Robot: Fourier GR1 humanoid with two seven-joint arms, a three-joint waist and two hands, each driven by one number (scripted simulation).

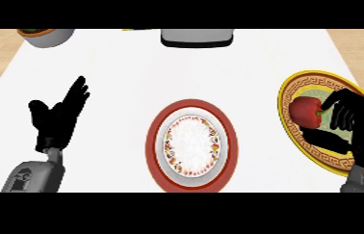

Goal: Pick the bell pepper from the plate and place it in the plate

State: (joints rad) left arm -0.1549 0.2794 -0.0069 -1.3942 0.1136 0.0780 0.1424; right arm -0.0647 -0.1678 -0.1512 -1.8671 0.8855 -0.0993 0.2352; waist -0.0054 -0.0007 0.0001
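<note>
Your right hand [346, 113] is curling its fingers around the red bell pepper [305, 111], lying on the yellow-rimmed plate [310, 157]; the red-rimmed plate [191, 144] is sitting mid-counter; your left hand [55, 116] is resting open, fingers apart.

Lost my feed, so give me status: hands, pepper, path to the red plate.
Left hand open, resting at left. Right hand curled on bell pepper, still on yellow plate. Red-rimmed plate mid-counter, nothing between.

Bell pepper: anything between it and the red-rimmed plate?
Nothing visible. The right robot hand is curled at the bell pepper on the yellow plate. Only bare white counter lies between it and the red-rimmed plate, which holds nothing.
</note>
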